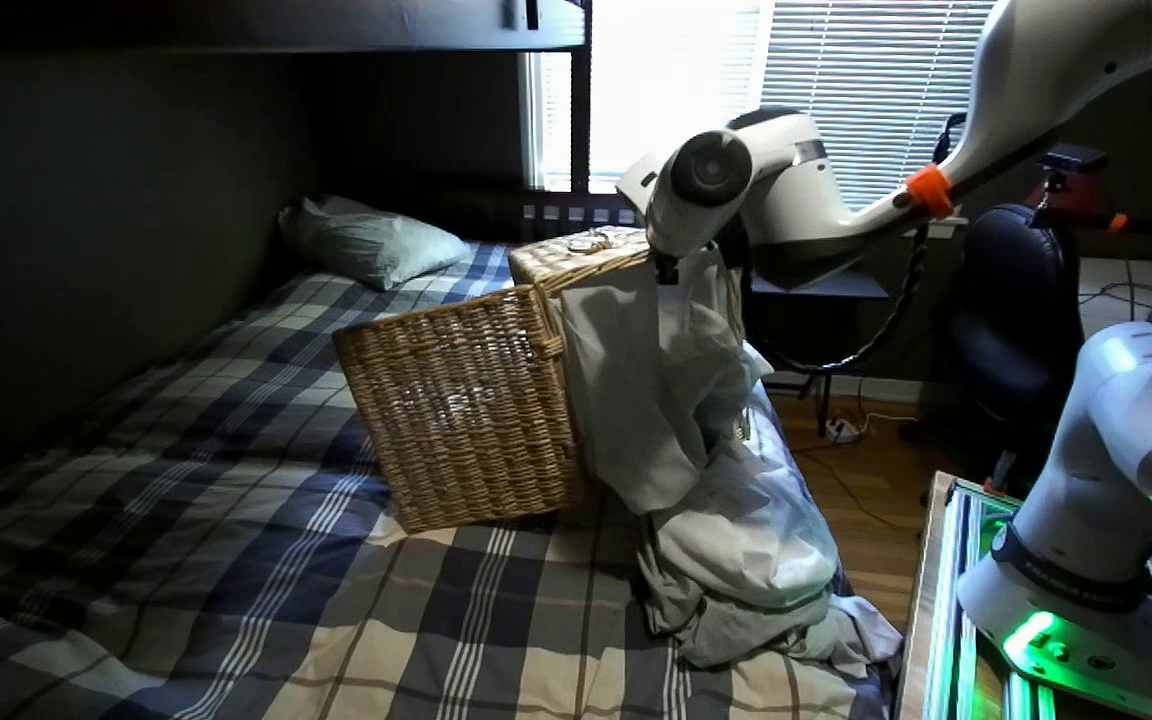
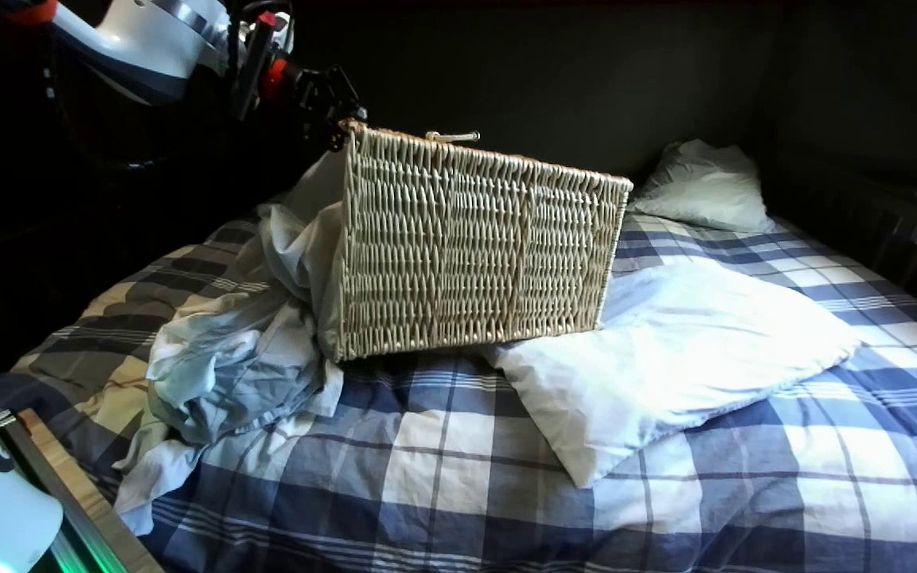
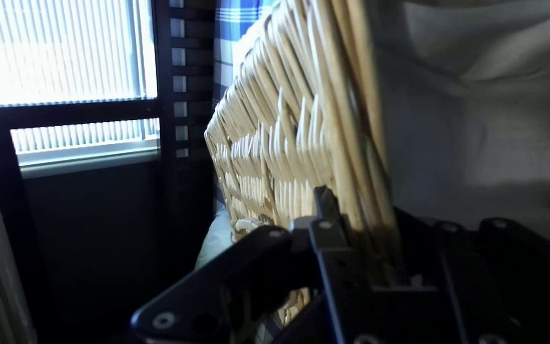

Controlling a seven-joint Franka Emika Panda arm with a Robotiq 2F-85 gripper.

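A brown wicker basket (image 1: 461, 410) is tilted on its side over the bed, with its open end toward the robot base. It also shows in an exterior view (image 2: 482, 247) and the wrist view (image 3: 275, 143). My gripper (image 3: 363, 210) is shut on the basket's upper rim, one finger outside the wall and the other on the lining side. The gripper also shows at the rim in an exterior view (image 2: 345, 131). Light grey cloth (image 1: 746, 540) hangs from the opening and lies bunched on the bed (image 2: 243, 358). I cannot tell whether the basket is fully off the bed.
The bed has a plaid cover (image 1: 266, 480). A white pillow (image 2: 681, 350) lies beside and partly under the basket in an exterior view. Another pillow (image 1: 376, 240) is at the far end. An upper bunk (image 1: 266, 25) overhangs. The robot base (image 1: 1066, 600) stands beside the bed.
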